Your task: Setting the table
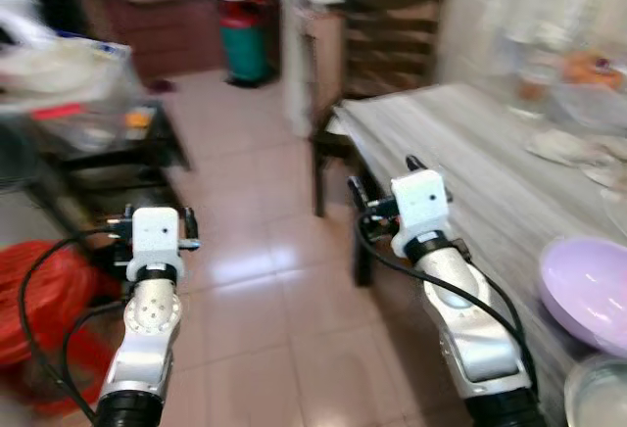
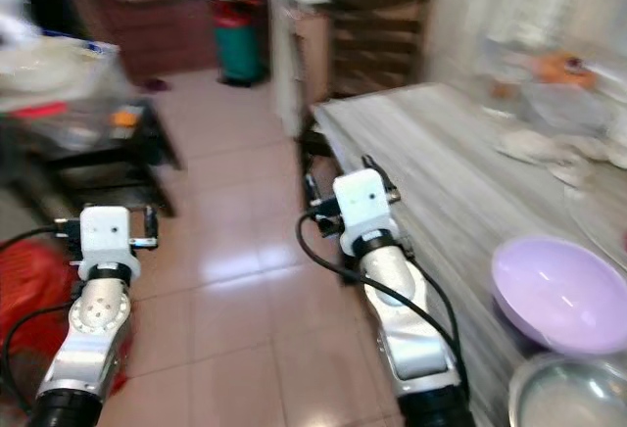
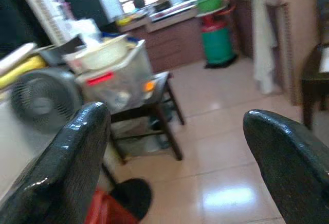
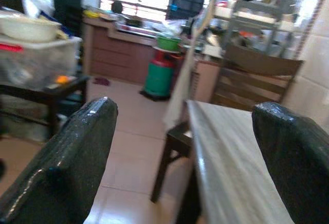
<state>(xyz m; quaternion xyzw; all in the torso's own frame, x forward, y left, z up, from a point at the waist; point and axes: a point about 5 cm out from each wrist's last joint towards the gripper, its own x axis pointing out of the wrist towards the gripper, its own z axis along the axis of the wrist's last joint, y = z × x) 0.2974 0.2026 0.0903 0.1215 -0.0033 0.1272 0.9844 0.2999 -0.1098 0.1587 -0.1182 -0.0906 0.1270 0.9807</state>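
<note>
The robot stands at the near corner of the long grey table (image 1: 460,153), and both arms are raised in front of it with nothing in them, probably because it is on the way to the dishes. The left gripper (image 3: 175,147) is over the tiled floor (image 1: 255,280) and the right gripper (image 4: 185,152) is at the table edge, each with its two black fingers spread wide apart. A shallow lilac bowl (image 2: 560,290) lies empty on the table at the robot's right, just beside a metal bowl (image 2: 568,393), and more blurred dishes (image 1: 578,138) wait at the far end.
</note>
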